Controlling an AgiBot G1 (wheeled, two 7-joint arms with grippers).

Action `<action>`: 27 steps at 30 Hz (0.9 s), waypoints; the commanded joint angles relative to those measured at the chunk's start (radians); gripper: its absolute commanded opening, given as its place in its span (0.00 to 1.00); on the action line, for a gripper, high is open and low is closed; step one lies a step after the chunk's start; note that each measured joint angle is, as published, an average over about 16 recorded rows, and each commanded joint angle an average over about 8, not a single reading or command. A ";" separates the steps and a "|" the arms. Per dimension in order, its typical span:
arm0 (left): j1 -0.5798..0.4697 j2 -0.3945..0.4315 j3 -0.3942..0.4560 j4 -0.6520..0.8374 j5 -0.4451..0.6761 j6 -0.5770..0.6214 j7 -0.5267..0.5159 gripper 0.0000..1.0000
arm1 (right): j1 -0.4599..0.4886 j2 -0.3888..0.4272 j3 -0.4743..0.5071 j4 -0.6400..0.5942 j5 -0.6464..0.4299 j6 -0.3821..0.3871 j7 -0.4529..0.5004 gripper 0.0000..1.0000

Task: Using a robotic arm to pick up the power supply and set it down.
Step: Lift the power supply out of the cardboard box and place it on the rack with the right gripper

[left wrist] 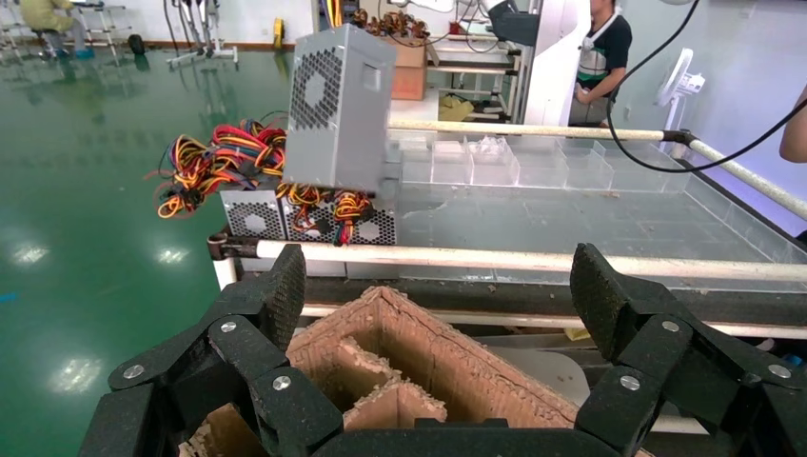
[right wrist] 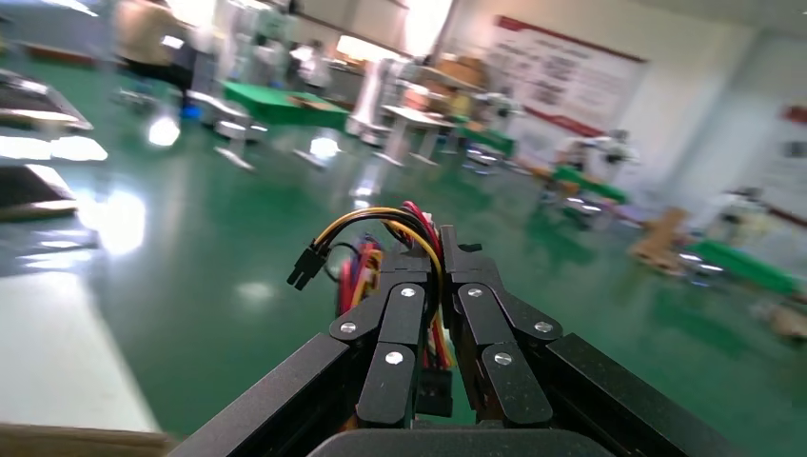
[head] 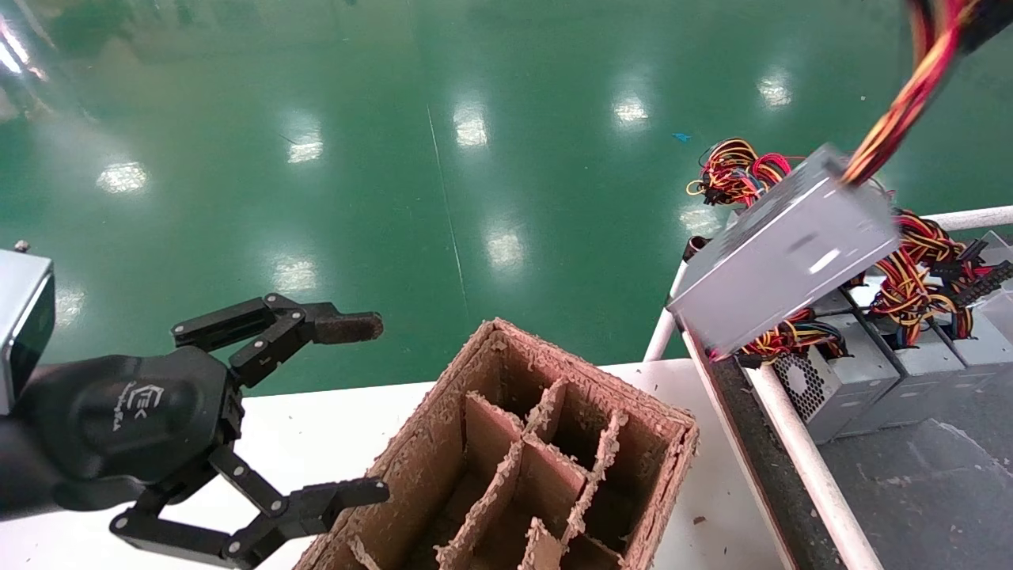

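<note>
The power supply (head: 783,253), a silver-grey metal box, hangs tilted in the air above the rail at the right, suspended by its wires (head: 902,103). In the left wrist view the power supply (left wrist: 338,105) shows its perforated fan side. My right gripper (right wrist: 430,276) is shut on the red, yellow and black wires (right wrist: 381,221); the box itself is hidden in that view. My left gripper (head: 360,409) stands open beside the brown divided cardboard box (head: 661,483), holding nothing. In its own view the left gripper (left wrist: 440,286) frames the cardboard box's corner (left wrist: 447,352).
Several more power supplies (head: 863,372) with tangled wires (head: 926,269) sit in a grey cart bounded by white rails (head: 799,451). The cardboard box stands on a white table (head: 316,427). Green floor lies beyond. A person (left wrist: 600,57) stands in the background.
</note>
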 commanded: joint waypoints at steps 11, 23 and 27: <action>0.000 0.000 0.000 0.000 0.000 0.000 0.000 1.00 | 0.078 0.089 0.007 -0.090 -0.109 0.149 -0.129 0.00; 0.000 0.000 0.000 0.000 0.000 0.000 0.000 1.00 | 0.143 0.145 -0.043 -0.277 -0.243 0.183 -0.192 0.00; 0.000 0.000 0.000 0.000 0.000 0.000 0.000 1.00 | 0.140 0.157 -0.045 -0.328 -0.247 0.157 -0.226 0.00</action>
